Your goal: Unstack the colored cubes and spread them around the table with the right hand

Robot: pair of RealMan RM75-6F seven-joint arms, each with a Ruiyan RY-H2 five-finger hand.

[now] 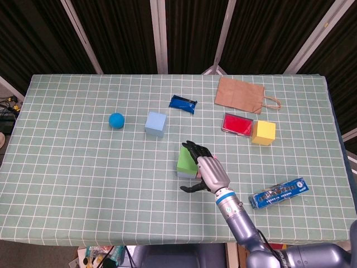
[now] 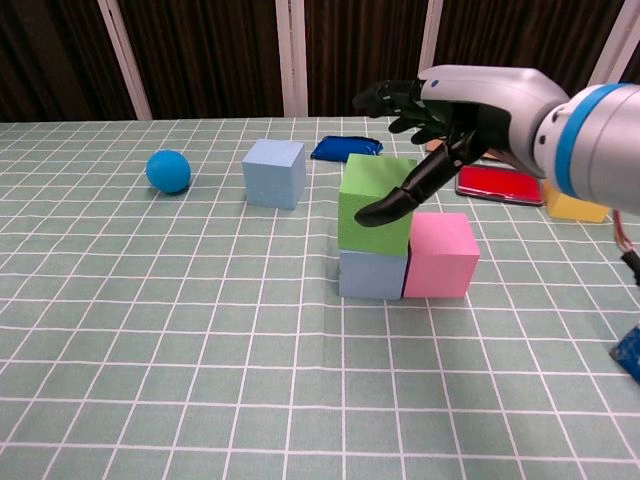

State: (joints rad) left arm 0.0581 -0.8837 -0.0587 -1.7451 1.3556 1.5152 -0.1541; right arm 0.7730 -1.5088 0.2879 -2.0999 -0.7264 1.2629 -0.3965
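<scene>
Overhead view: the green cube (image 1: 186, 159) sat at frame centre, square to the tablecloth grid, with no long axis to speak of. The right hand (image 1: 207, 172) hovered over its lower-right side, fingers spread and holding nothing, hiding the pink cube. A light blue cube (image 1: 156, 123) lay upper left and a yellow cube (image 1: 263, 132) right, already set well apart, presumably spread from the stack.

Chest view: the green cube (image 2: 377, 204) rested flat and upright on a blue cube (image 2: 372, 272), with the pink cube (image 2: 440, 254) touching at their right. The right hand (image 2: 440, 120), unclenched, arched over the green cube, thumb at its front face, apparently poised to grasp it. The left hand was out of sight.
</scene>
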